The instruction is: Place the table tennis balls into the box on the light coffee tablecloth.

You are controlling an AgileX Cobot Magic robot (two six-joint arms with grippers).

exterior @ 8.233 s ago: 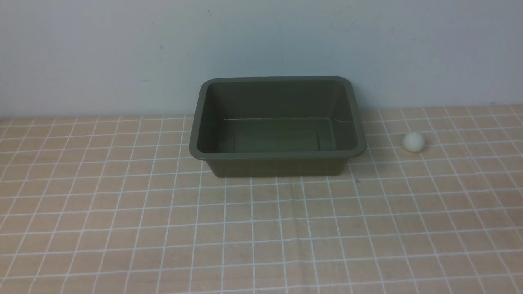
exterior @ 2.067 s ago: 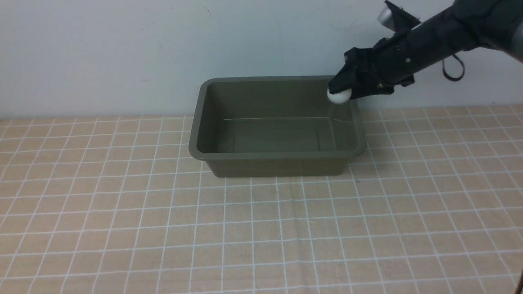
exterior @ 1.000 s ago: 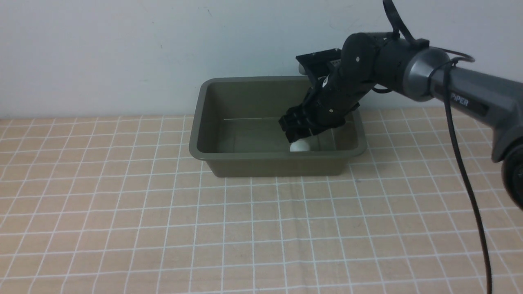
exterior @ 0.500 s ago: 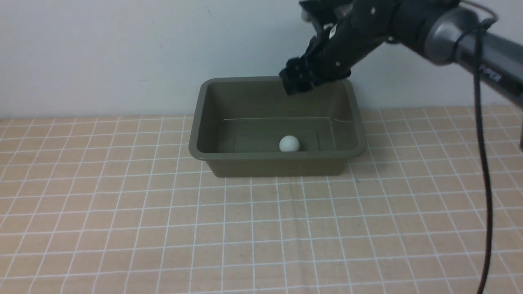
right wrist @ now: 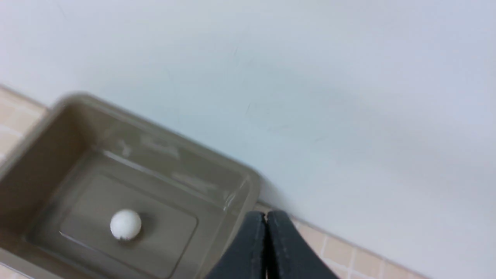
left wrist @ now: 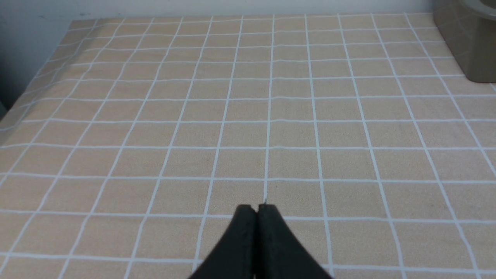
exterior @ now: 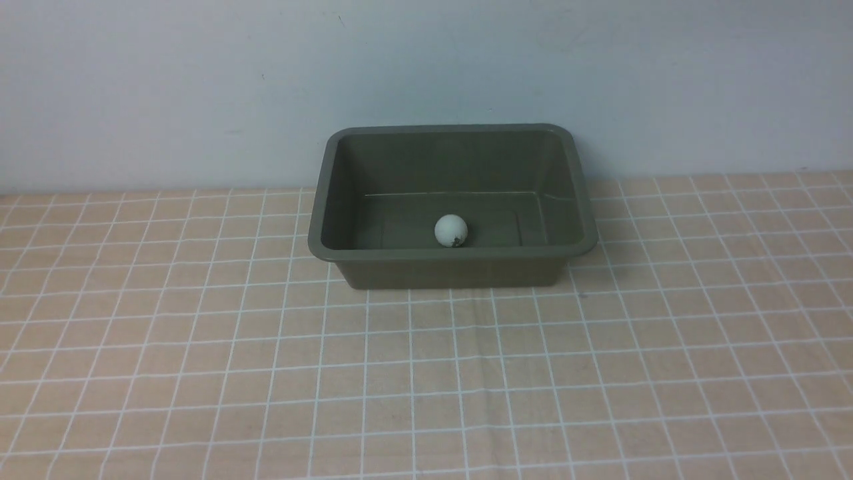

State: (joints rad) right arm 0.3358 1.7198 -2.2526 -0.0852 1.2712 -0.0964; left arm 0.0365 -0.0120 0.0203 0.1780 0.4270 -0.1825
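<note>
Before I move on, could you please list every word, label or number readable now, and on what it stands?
None readable.
White ball: a small dark printed mark, too small to read.
Dark olive-green plastic tub: no text seen.

"How's the left pincer?"
"Shut, dark fingertips meeting at a point."
"And the right pincer?"
"Shut too, tips together, though that wrist view is blurry, so finer detail is hard to judge."
</note>
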